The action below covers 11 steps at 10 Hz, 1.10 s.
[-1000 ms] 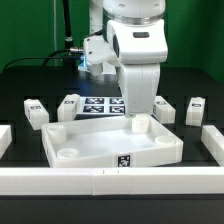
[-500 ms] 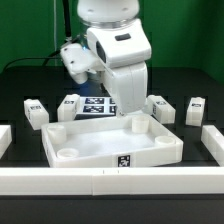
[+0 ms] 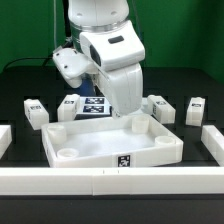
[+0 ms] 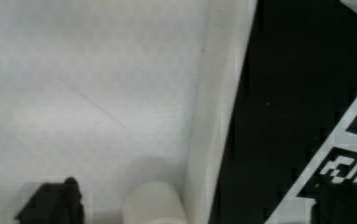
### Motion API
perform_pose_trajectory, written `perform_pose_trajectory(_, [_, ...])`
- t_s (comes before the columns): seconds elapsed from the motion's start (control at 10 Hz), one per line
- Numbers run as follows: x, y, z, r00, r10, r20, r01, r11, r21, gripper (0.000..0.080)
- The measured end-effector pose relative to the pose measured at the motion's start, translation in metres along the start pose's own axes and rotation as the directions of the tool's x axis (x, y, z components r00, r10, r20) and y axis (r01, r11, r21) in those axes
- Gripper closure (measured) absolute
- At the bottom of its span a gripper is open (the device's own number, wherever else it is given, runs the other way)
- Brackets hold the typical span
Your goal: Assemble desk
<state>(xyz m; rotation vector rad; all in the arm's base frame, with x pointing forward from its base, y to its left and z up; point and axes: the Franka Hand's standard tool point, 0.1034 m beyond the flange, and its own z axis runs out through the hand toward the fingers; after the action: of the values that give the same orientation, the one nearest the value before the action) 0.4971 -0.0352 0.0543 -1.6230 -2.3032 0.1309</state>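
Note:
The desk's white tray-like tabletop (image 3: 105, 145) lies in the middle of the black table, with a tag on its front wall. Several square white legs lie behind it: two at the exterior view's left (image 3: 35, 113) (image 3: 69, 106) and two at its right (image 3: 161, 108) (image 3: 195, 108). My gripper (image 3: 135, 121) hangs at the tabletop's back rim and is open. In the wrist view the gripper (image 4: 201, 205) straddles that rim (image 4: 219, 110). One dark finger (image 4: 50, 205) is over the tray floor, and a rounded white boss (image 4: 157, 200) rises beside it. Nothing is held.
The marker board (image 3: 98, 105) lies flat behind the tabletop, partly hidden by the arm; its tags (image 4: 349, 160) also show in the wrist view. Long white rails border the table at the front (image 3: 110, 180), the left (image 3: 4, 140) and the right (image 3: 212, 140).
The arm's upper links have swung toward the exterior view's left, and the hand has come down a little at the tabletop's back rim. The jaws stay open.

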Motion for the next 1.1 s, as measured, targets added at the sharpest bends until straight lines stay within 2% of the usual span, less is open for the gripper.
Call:
perform_pose_trajectory(0.2, [-0.005,-0.005,0.018,1.0,0.014,-0.019,-0.014,1.0,0.019,0.015])
perform_pose_trajectory(0.7, [-0.008,-0.009,0.039,0.999,0.024,-0.041,-0.022,0.999,0.049,0.015])
perform_pose_trajectory(0.8, [-0.01,-0.009,0.04,0.999,0.028,-0.043,-0.026,0.998,0.049,0.015])
perform_pose_trajectory(0.9, [-0.011,-0.01,0.042,0.999,0.031,-0.045,-0.029,0.998,0.051,0.0242])
perform_pose_trajectory(1.0, [-0.01,-0.009,0.041,0.998,0.035,-0.044,-0.033,0.998,0.05,0.0242])
perform_pose_trajectory(1.1, [-0.01,-0.009,0.039,0.998,0.037,-0.042,-0.035,0.998,0.048,0.0443])
